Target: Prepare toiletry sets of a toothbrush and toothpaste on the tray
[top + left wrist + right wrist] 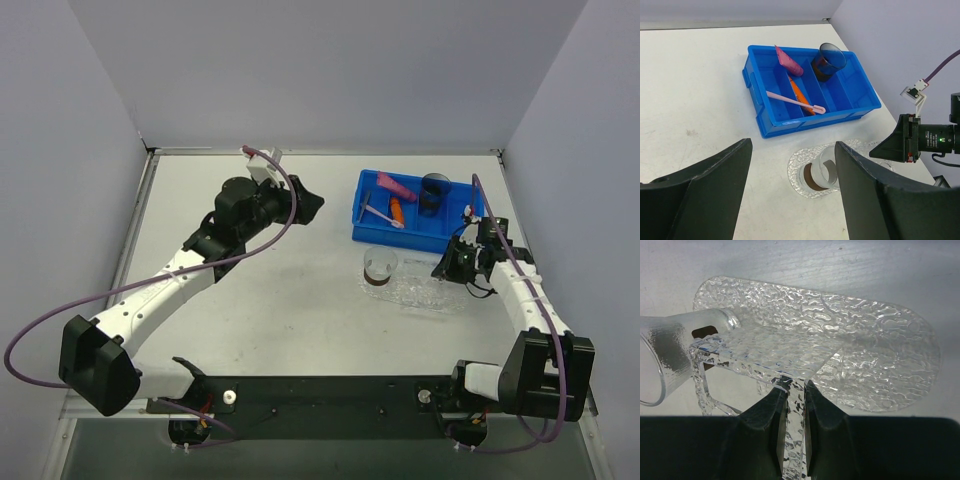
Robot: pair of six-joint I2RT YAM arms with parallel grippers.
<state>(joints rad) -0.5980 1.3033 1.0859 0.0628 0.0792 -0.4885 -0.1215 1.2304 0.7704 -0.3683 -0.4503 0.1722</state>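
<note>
The pale toothbrush (pixel 380 213) (pixel 792 100) lies slantwise in the blue bin (pixel 400 241) (pixel 805 125), across the orange toothpaste tube (pixel 397 209) (pixel 799 91). The pink toothpaste tube (pixel 396 185) (pixel 788 61) leans in the bin's far end. The clear bumpy tray (pixel 430 292) (pixel 797 165) (pixel 850 340) sits in front of the bin. My right gripper (pixel 447 268) (pixel 794 385) is shut on a clear upright piece above it. My left gripper (pixel 310 203) (pixel 792 145) hangs open and empty above the table, left of the bin.
A clear cup (pixel 380 266) (pixel 822 170) (pixel 670 355) sits at the tray's left end. A dark blue cup (pixel 434 192) (pixel 829 61) leans in the bin's second compartment from the right. Grey walls close in the table on three sides.
</note>
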